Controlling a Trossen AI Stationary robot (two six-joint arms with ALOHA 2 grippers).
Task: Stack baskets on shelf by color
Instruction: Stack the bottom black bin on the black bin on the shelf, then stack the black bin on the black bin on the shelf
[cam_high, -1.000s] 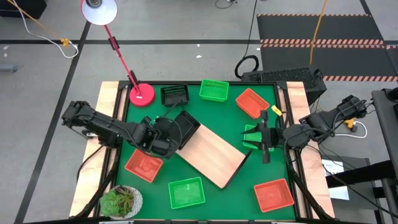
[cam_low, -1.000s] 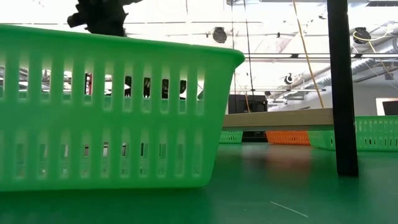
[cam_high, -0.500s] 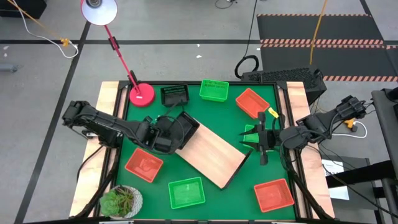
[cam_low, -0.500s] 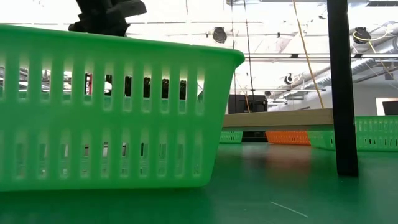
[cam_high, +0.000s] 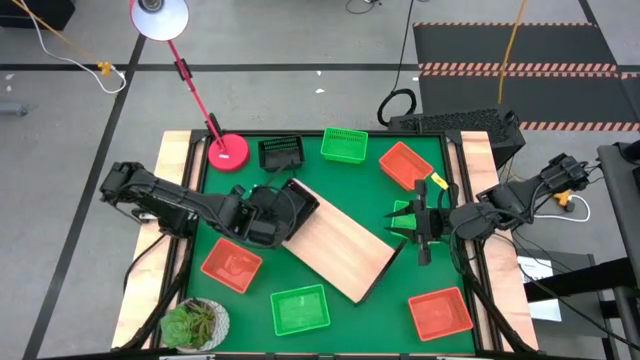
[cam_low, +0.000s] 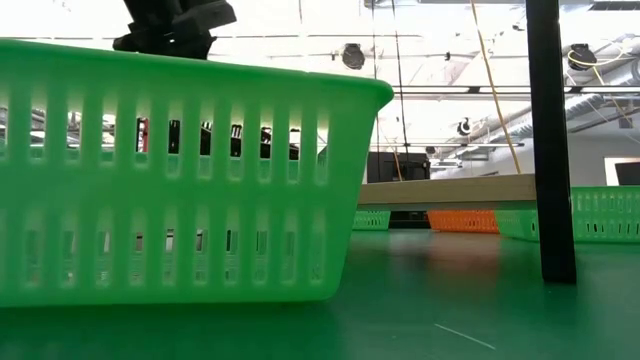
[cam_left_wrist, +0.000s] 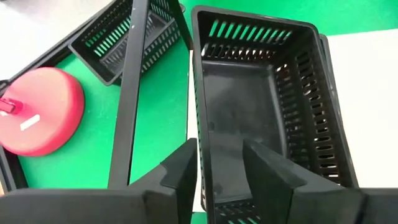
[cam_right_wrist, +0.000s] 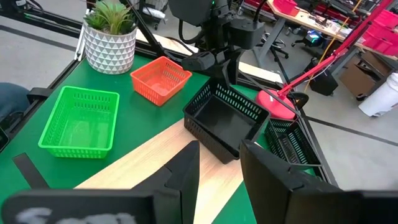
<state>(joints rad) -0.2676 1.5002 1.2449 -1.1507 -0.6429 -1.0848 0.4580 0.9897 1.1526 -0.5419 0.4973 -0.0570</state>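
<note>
Since a second ago my left gripper has nudged the black basket slightly further onto the shelf; its fingers are now open loosely around the basket's near wall. My right gripper waits by the shelf's other end, fingers apart, holding nothing.

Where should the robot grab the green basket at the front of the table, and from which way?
On one of its thin upright walls, coming straight down from above. The green basket sits flat and open side up on the green mat, with nothing touching it, so one finger can slip inside the rim and one outside. A long side wall looks easiest. Both grippers are elsewhere right now.
</note>
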